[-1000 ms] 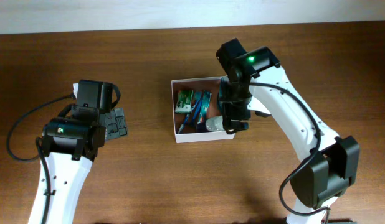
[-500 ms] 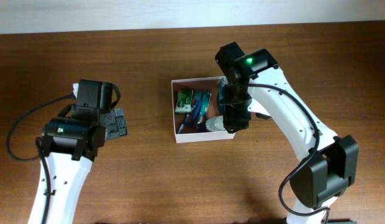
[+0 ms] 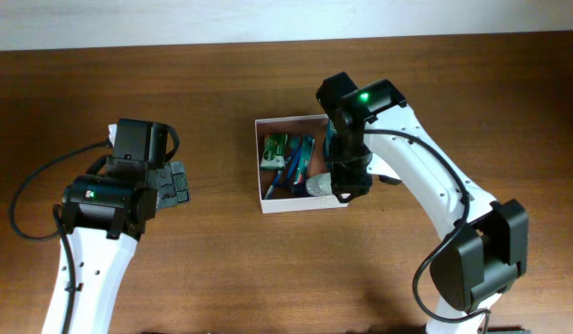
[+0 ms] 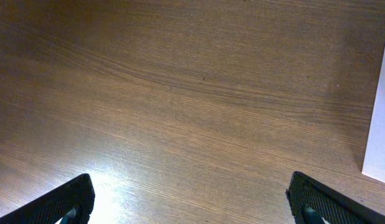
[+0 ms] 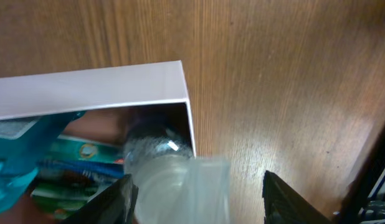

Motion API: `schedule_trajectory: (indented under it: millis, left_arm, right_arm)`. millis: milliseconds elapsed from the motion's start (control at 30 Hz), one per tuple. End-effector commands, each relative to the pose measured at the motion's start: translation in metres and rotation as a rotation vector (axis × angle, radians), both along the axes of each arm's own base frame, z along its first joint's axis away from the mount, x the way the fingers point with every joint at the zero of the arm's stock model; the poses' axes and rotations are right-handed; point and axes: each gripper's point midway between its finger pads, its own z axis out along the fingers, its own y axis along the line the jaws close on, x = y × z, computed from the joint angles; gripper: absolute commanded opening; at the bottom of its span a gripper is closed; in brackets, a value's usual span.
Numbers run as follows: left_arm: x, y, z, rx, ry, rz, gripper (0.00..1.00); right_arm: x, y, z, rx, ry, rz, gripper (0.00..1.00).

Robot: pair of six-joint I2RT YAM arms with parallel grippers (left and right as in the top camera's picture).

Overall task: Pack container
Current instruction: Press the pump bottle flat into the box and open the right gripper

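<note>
While lying flat, container (image 3: 303, 204) opens upward | square | sides slightly askew to table (image 3: 222, 269)

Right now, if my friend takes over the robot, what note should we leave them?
Left gripper: open, holding nothing, over the table.
Right gripper: jaws straddle the clear bottle, with a gap on one side, not clamped.
Container: mid-table, holding a green packet and blue toiletries; the bottle is at its corner.
Done: those items packed.
Left: probably seat the bottle fully inside.
</note>
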Motion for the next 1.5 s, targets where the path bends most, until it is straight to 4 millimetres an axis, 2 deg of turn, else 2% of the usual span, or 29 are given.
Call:
schedule_trajectory:
  millis: [0, 133, 300, 567, 700, 900, 1133, 1467]
  left_arm:
    - [0.000, 0.003, -0.001, 0.006, 0.002, 0.018, 0.99]
    - [0.000, 0.003, -0.001, 0.006, 0.002, 0.018, 1.00]
    - [0.000, 0.003, -0.001, 0.006, 0.002, 0.018, 1.00]
    - [0.000, 0.003, -0.001, 0.006, 0.002, 0.018, 1.00]
    - [0.000, 0.003, -0.001, 0.006, 0.002, 0.018, 0.99]
    - [0.000, 0.003, -0.001, 0.006, 0.002, 0.018, 0.99]
    - [0.000, 0.003, -0.001, 0.006, 0.002, 0.018, 0.99]
    - [0.000, 0.003, -0.001, 0.006, 0.002, 0.018, 0.99]
  right_arm:
    - [-0.001, 0.001, -0.003, -0.010, 0.002, -0.001, 0.57]
    - [0.000, 0.001, -0.003, -0.008, -0.001, -0.001, 0.55]
    - [0.001, 0.003, -0.003, 0.003, -0.007, 0.010, 0.48]
    - [0.004, 0.003, 0.002, 0.010, -0.025, 0.018, 0.45]
    - [0.009, 0.000, 0.006, 0.016, -0.045, 0.042, 0.37]
    - [0.011, -0.002, 0.007, 0.015, -0.046, 0.037, 0.37]
    - [0.012, -0.005, 0.008, 0.001, -0.054, 0.045, 0.28]
    - [0.028, -0.014, 0.019, 0.007, -0.111, 0.100, 0.22]
